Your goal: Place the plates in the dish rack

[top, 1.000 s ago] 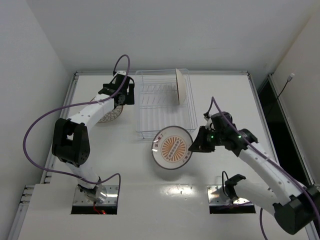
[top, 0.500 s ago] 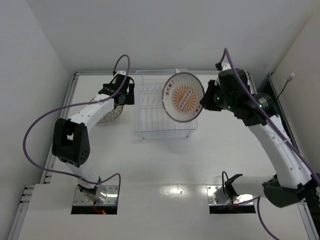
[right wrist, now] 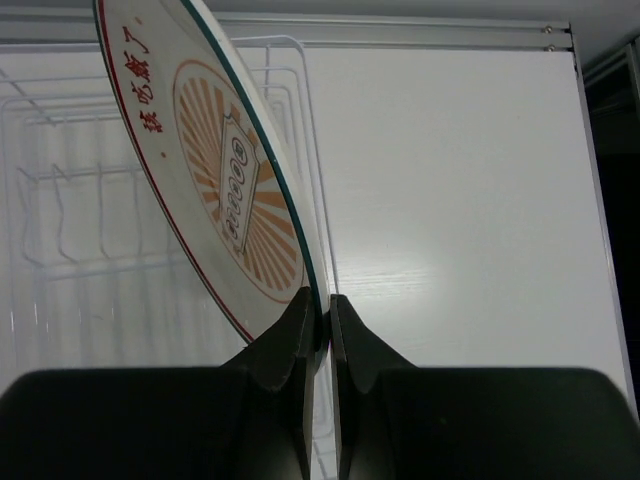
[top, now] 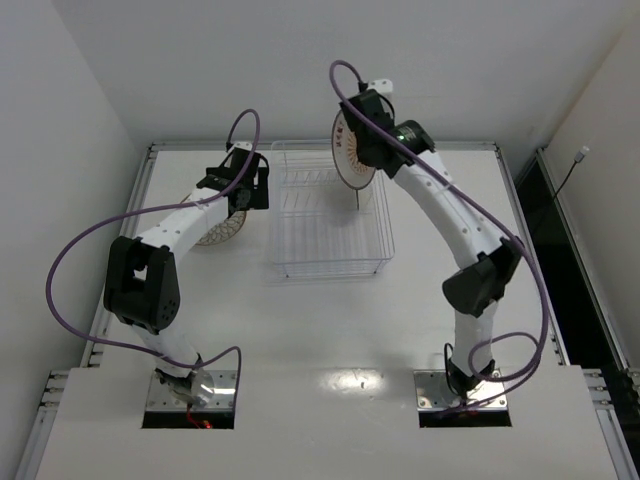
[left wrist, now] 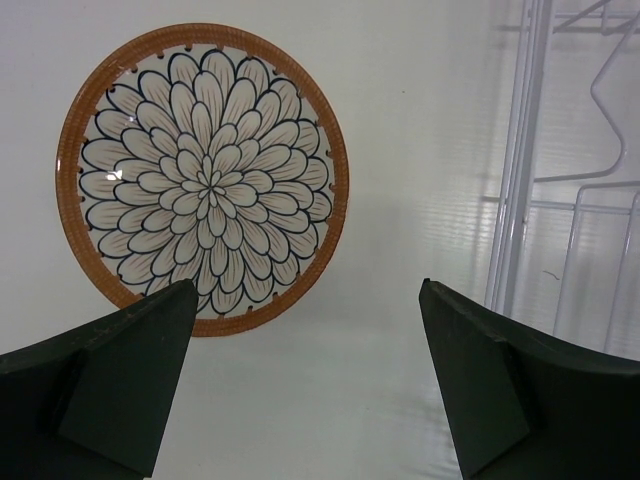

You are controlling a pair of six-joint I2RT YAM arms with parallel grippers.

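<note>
- Now the right end effector (right wrist: 322, 300) pinches the orange-medallion plate (right wrist: 215, 170) by its rim, on edge over the dish rack (top: 325, 235).
- Lower it upright into a free slot before releasing.
- Left end effector (left wrist: 307, 300) gapes wide above the petal plate (left wrist: 203, 178).

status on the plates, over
Right pincer shut on orange-medallion plate, on edge over dish rack. Left pincer open above petal plate, flat on table. No obstruction seen.

Orange-brown rimmed plate (left wrist: 203, 180) with white petals outlined in dark blue, white plate (right wrist: 215, 190) with orange sunburst medallion, red characters, thin green edge, clear dish rack (top: 330, 270) with white wire bars, white table (top: 450, 330), white-and-black arms (top: 450, 207).
</note>
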